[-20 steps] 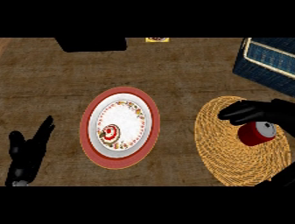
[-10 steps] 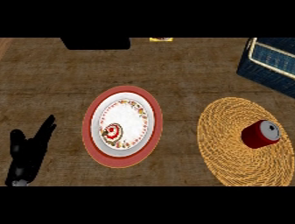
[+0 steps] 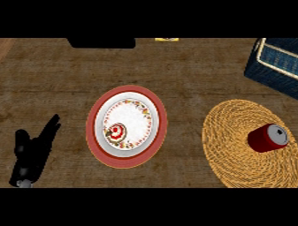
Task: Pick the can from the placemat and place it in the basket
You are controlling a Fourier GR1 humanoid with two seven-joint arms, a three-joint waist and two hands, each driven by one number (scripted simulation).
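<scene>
One can [image 3: 267,137] on placemat [image 3: 233,150] — one basket [image 3: 287,68].

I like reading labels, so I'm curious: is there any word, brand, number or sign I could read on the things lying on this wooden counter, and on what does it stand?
No text can be read here.
Red metal can lying on the round woven straw placemat: plain red side, no label visible.
White plate with a floral rim: only a pattern, no letters.
Small yellow object at the top edge: too small and cut off to read.
Dark blue basket: no markings.
</scene>
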